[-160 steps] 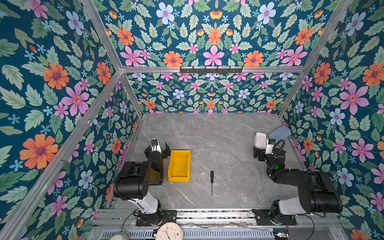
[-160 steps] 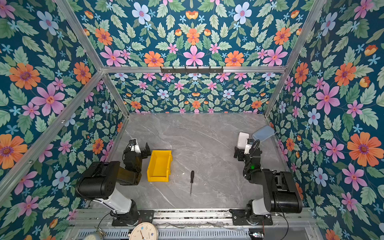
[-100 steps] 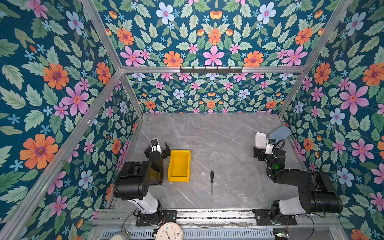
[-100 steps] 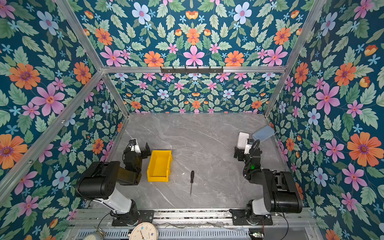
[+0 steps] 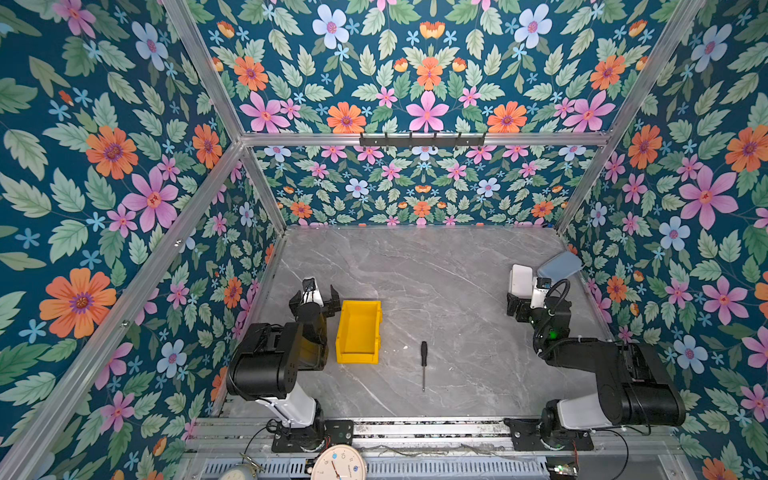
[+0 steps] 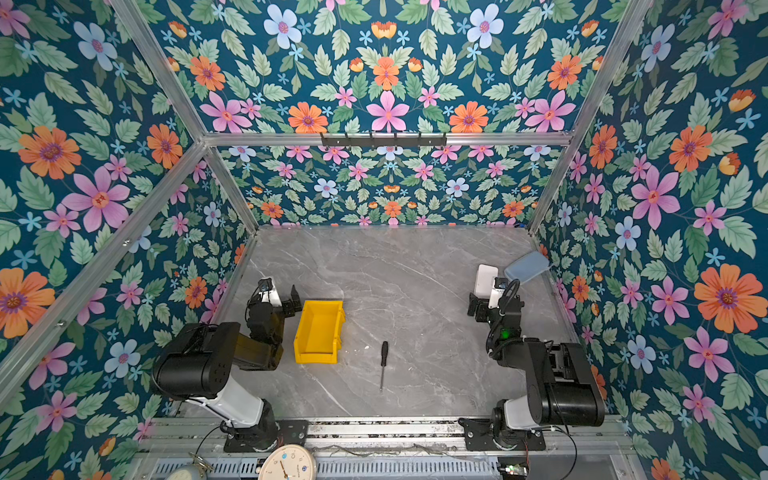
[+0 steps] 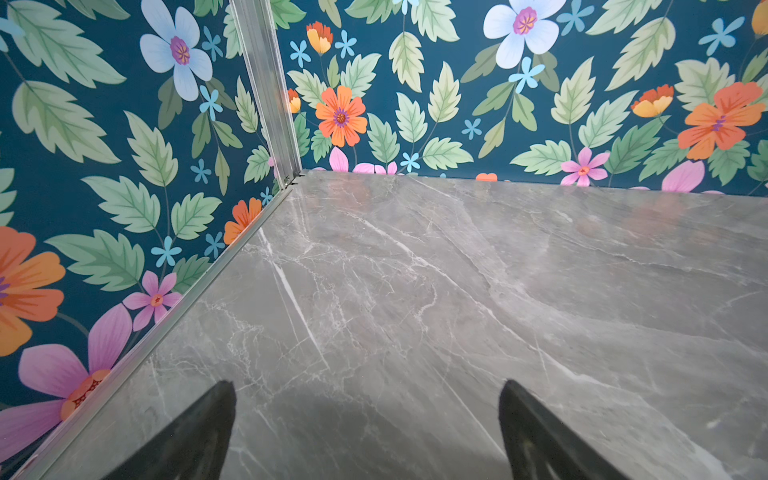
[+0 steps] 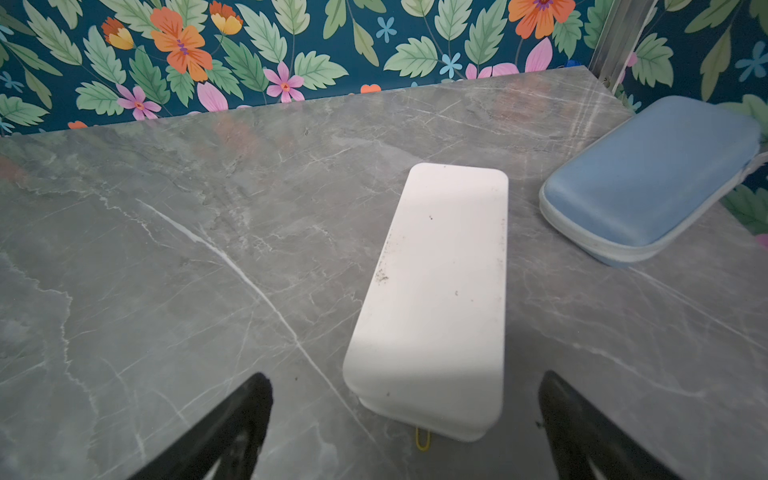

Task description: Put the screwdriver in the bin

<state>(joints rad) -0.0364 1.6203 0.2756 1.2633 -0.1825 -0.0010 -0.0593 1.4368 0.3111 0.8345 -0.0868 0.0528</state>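
At the left side of the counter [image 5: 415,270], the left pincer [image 5: 316,297] hovers beside the far left corner of the bin [image 5: 358,328]. Its jaws are spread wide, and the left wrist view shows only bare marble between them. The bin stands just right of that arm, open top up, and both top views show it empty.

Right of the bin, near its near right corner but clearly apart from it, the screwdriver [image 5: 423,365] lies flat on the counter, and neither arm touches it. Its long axis runs near to far, roughly parallel to the bin's long sides. The black handle is at the far end, toward the back wall, and the thin silver shaft points its tip at the near edge where the arm bases sit. In a top view [image 6: 383,361] the tip leans very slightly left.

Far to the right, the right pincer [image 8: 405,377] is also spread wide. The near end of the white box [image 8: 436,291] sits between its fingers with gaps on either side, so nothing is gripped. A pale blue case [image 8: 652,174] lies beyond, against the right wall.

By my reading, nothing of the task is done yet. Reaching, grasping, carrying and dropping the tool into the bin all remain. The left arm looks the closer one.
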